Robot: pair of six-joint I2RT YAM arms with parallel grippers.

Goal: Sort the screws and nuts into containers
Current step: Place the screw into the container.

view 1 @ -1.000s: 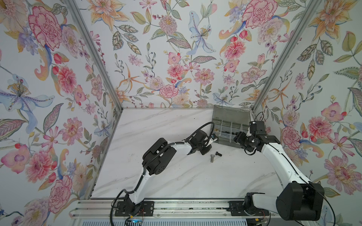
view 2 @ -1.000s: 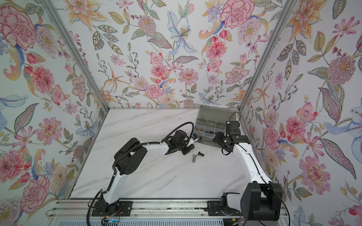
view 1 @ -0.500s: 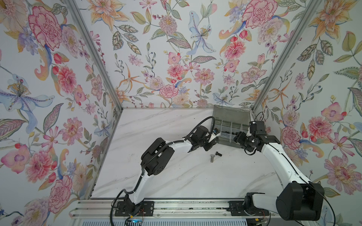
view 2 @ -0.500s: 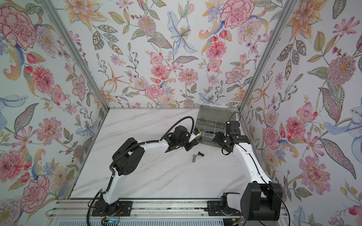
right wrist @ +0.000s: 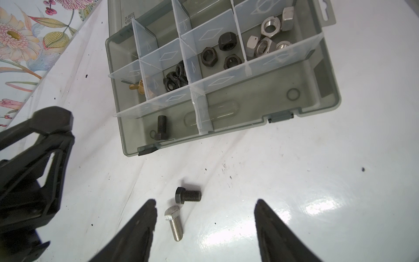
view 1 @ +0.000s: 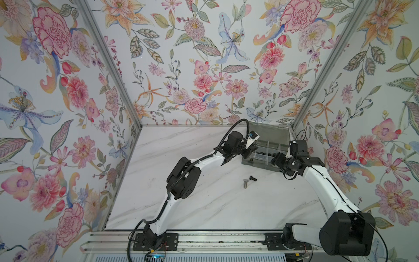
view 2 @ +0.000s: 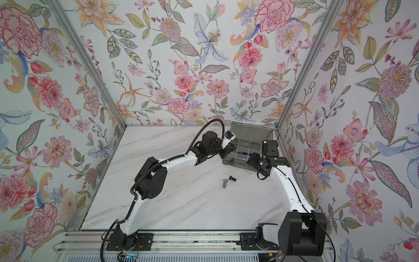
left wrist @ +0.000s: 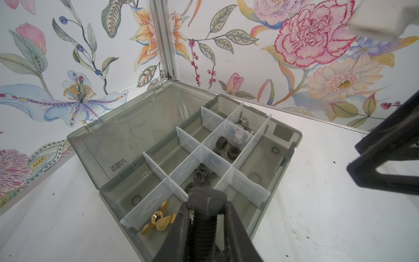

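Note:
My left gripper (left wrist: 207,204) is shut on a black hex-head screw (left wrist: 205,226), head forward, just above the near-left corner of the grey organizer box (left wrist: 292,145). In both top views that gripper (view 1: 248,152) hangs at the box's left edge (view 2: 235,163). On the table in front of the box lie a black screw (right wrist: 188,195) and a silver screw (right wrist: 174,223). My right gripper (right wrist: 206,202) stands open above them, holding nothing. Compartments hold a black screw (right wrist: 161,127), black nuts (right wrist: 223,53), silver nuts (right wrist: 265,38) and a brass wing nut (left wrist: 158,221).
The box's hinged lid (left wrist: 127,136) lies open flat toward the back wall corner. The box sits at the table's far right, close to the right wall. Clear dividers (right wrist: 197,111) stand up between the compartments. Bare marble table (view 1: 204,204) stretches to the front and left.
My left gripper has lifted and moved from beside the loose screws toward the box, carrying the black screw. The right arm and the two loose screws have stayed put.

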